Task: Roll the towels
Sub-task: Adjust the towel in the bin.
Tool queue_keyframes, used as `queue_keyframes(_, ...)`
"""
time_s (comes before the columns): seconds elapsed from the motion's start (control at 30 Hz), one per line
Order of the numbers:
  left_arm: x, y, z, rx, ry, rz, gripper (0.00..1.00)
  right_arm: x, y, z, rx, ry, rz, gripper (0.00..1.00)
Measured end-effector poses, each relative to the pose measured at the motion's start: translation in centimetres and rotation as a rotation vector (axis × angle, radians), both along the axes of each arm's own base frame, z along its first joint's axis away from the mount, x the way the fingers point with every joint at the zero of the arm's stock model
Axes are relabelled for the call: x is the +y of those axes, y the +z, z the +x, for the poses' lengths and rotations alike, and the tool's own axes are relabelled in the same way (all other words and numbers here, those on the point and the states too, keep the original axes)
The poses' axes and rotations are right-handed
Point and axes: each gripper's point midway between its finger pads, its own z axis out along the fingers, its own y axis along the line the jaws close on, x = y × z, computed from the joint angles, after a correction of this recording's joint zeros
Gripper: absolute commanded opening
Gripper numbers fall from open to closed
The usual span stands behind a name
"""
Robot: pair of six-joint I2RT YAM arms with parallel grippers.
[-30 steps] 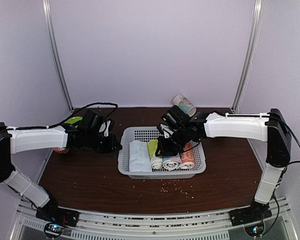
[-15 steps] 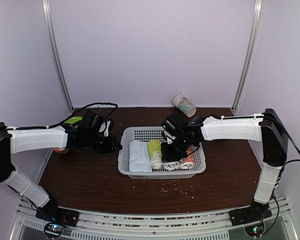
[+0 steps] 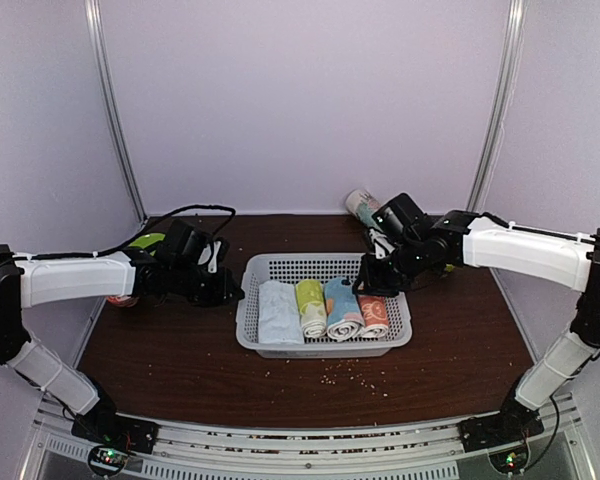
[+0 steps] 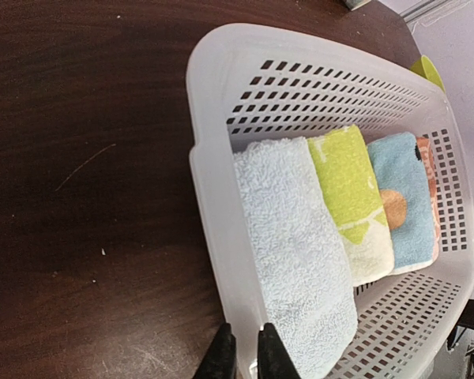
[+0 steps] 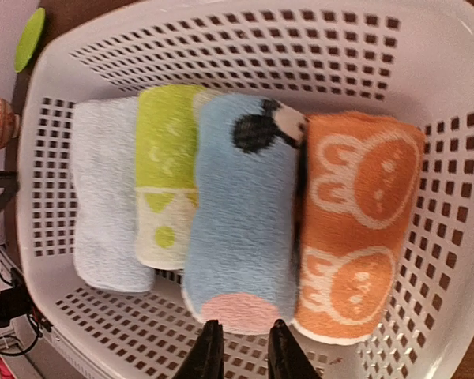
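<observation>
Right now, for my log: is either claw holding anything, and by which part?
The left claw seems to hold nothing; right claw: nothing.

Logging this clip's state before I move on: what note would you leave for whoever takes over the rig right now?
Grippers: the left gripper is shut and empty, at the left rim of the basket. The right gripper is slightly open and empty, above the basket's far right side.
Things: the light blue towel and the orange towel lie rolled, side by side in the basket, next to a pale rolled towel and a yellow-green rolled towel.
Done: both towels rolled and in the basket.
Left: no unrolled towel in view; probably only adjusting the orange towel.
</observation>
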Motion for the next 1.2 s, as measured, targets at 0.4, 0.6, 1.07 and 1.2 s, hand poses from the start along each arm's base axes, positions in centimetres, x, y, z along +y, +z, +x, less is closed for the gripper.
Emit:
queue_keyframes(0.4, 0.0, 0.0, 0.0, -0.001, 0.001, 0.0, 0.1, -1.8, -6.8, -1.5, 0.13, -0.028, -0.104, 0.07)
queue_keyframes(0.6, 0.0, 0.0, 0.0, 0.0, 0.003, -0.002, 0.1, -0.4, -8.3, -2.3, 0.173, 0.01, -0.104, 0.08)
queue_keyframes(1.07, 0.1, -0.1, 0.0, -0.008, 0.007, -0.004, 0.1, -1.8, -4.3, -0.3, 0.088, -0.026, -0.127, 0.12)
queue_keyframes(1.2, 0.1, -0.1, 0.1, -0.008, 0.009, -0.005, 0.1, -2.1, -4.2, 0.1, 0.081, -0.034, -0.133, 0.12)
